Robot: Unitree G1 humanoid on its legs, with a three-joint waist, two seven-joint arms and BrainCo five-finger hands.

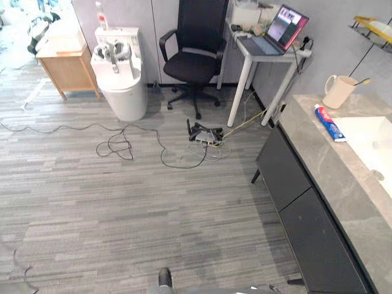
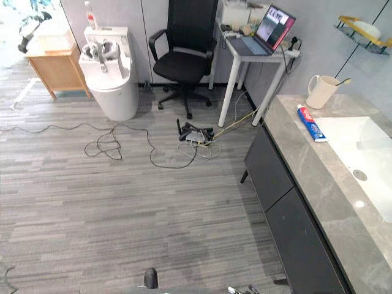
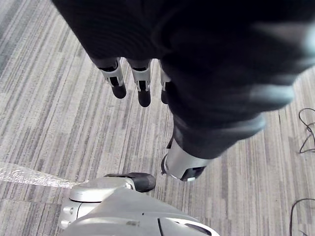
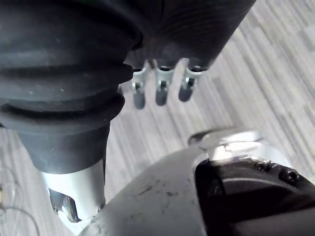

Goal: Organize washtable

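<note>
The grey marble washtable (image 1: 318, 159) with dark drawers runs along the right. On it lie a blue-and-red toothpaste tube (image 1: 330, 123) and, behind it, a cream cup (image 1: 338, 91) with a toothbrush in it. The white sink basin (image 1: 373, 147) is set in the top. My left hand (image 3: 140, 83) hangs over the wood floor, fingers relaxed and holding nothing. My right hand (image 4: 160, 83) also hangs above the floor, fingers straight and empty. Both hands are well away from the washtable.
A black office chair (image 1: 193, 55), a white desk with a laptop (image 1: 278, 30), a white toilet (image 1: 119, 73) and a wooden cabinet (image 1: 67, 64) stand at the back. Cables and a router lie on the floor. A wall shelf (image 1: 373, 27) hangs at upper right.
</note>
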